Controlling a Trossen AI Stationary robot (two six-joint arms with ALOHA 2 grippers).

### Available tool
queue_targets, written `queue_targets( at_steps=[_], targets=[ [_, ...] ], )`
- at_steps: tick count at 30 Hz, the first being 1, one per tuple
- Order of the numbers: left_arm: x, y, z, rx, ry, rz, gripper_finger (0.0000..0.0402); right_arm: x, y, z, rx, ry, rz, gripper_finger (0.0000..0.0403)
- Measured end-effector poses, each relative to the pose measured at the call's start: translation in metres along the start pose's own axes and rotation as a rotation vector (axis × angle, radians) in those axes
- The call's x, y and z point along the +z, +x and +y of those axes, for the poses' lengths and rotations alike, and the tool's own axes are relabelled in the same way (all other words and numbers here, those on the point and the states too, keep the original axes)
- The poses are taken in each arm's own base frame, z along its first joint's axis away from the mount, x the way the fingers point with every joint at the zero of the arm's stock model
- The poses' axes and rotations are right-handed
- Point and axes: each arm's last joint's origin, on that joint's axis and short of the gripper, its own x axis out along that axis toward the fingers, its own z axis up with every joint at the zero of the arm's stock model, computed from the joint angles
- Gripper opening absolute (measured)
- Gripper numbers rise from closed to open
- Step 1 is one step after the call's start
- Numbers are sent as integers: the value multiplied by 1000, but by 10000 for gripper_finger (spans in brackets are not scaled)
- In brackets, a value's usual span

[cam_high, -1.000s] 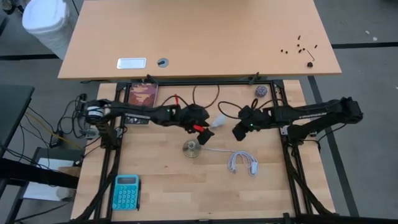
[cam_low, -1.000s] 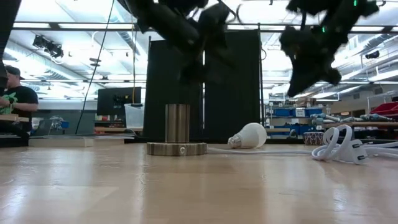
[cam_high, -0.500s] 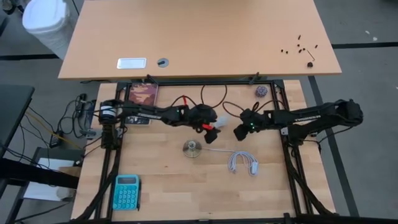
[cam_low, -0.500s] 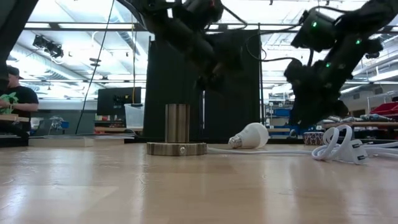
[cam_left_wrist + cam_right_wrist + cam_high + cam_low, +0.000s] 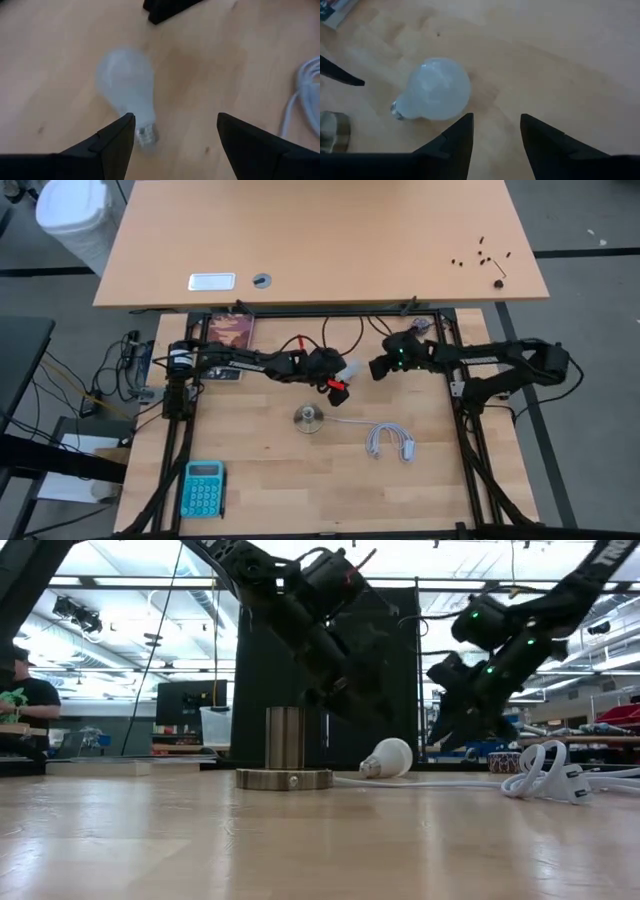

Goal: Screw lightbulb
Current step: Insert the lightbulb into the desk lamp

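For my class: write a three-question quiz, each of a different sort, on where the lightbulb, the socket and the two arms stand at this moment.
1. True or false: the lightbulb is screwed into the socket.
2. Which gripper has the bulb ahead of its jaws? A left B right C both
3. Fill in: the bulb lies on the ____.

Key: 1 false; 2 C; 3 table.
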Motion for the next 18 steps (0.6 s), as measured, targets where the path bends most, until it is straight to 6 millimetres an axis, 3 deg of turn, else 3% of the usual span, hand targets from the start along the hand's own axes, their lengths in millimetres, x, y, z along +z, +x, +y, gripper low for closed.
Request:
queue_targets(
  at_steps=[11,18],
  targets=[
    [0,8,30,102,-173,35,284,56,51,19,52,-116,27,170],
    [7,10,39,40,-205,10,284,65,67,20,81,-127,136,169]
  ],
)
